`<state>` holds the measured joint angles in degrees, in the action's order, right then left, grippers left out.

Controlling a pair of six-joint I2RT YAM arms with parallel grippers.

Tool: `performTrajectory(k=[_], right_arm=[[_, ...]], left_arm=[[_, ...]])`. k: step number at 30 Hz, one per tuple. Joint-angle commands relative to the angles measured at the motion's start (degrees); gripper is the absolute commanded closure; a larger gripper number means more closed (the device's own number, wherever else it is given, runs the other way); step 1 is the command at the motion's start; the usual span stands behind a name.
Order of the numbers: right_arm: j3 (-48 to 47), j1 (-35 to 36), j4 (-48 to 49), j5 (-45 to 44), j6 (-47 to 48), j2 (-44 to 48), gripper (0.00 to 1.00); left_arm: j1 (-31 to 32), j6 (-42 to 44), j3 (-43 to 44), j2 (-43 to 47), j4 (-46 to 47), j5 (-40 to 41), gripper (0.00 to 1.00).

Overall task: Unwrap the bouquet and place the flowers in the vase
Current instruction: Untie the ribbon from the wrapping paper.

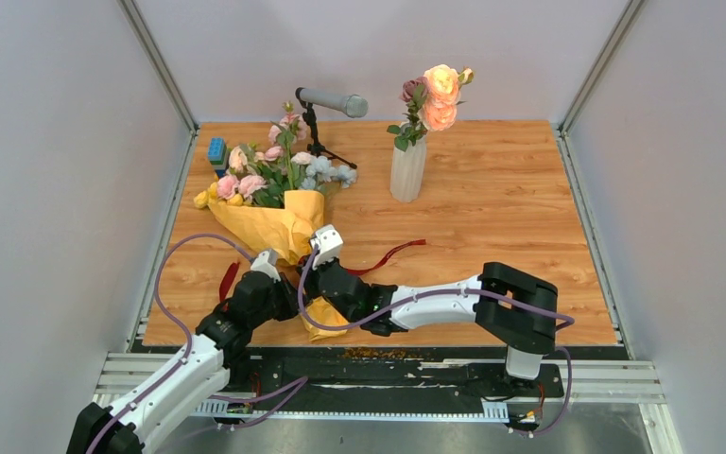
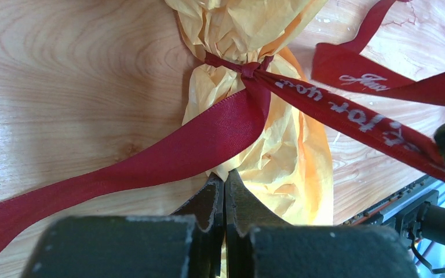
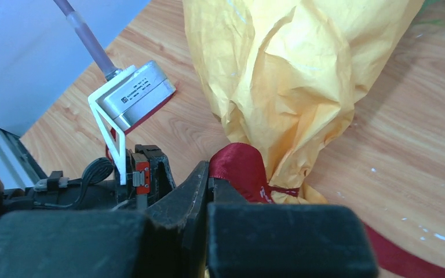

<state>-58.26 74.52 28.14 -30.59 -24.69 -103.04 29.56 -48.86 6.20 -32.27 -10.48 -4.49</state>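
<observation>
- Bouquet [image 1: 279,203] flat on the bench [image 1: 510,208], at about 10 o'clock from the bench centre in the top view; blooms toward 11 o'clock, tied end toward 5 o'clock, between the two arms.
- Still wrapped: crinkled orange-yellow paper [image 3: 290,75] cinched at the neck by the ribbon [image 2: 220,124], knot intact.
- Flowers [image 1: 265,170] in pink, cream, yellow and pale blue spilling from the open end of the paper.
- Vase [image 1: 407,170] upright at roughly 1 o'clock from centre, well apart from the bouquet, already holding peach and dusky pink roses [image 1: 440,95].
- Left jaws fully closed, tips right at the lower edge of the broad ribbon tail below the knot; cannot tell whether any ribbon is pinched.
- Right jaws pressed together on a fold of ribbon just beside the paper's neck; printed tail drawn taut from the knot toward them.
- Loose ribbon ends trailing on the bench toward 3 o'clock and 9 o'clock of the tied end.
- Microphone [image 1: 333,100] on its black stand at 12 o'clock of the bouquet.
</observation>
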Motion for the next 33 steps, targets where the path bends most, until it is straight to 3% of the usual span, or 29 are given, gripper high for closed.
performTrajectory(k=[1,11,20,33], right_arm=[[-3.51,1.06,8.17,-2.82,4.90,1.74,1.00],[-3.33,1.24,7.46,-3.14,6.44,5.81,1.00],[-7.26,0.26,0.54,-7.95,10.44,7.22,1.00],[-8.15,-3.33,-4.95,-7.75,6.32,9.61,1.00]], left_arm=[[-0.12,2.71,0.40,-1.13,-3.72,3.70,1.00],[-0.12,2.69,-0.55,-1.31,-3.78,4.32,1.00],[-0.12,2.72,-0.90,-0.50,-5.53,4.32,1.00],[-0.12,1.92,-1.52,1.60,-7.49,6.24,1.00]])
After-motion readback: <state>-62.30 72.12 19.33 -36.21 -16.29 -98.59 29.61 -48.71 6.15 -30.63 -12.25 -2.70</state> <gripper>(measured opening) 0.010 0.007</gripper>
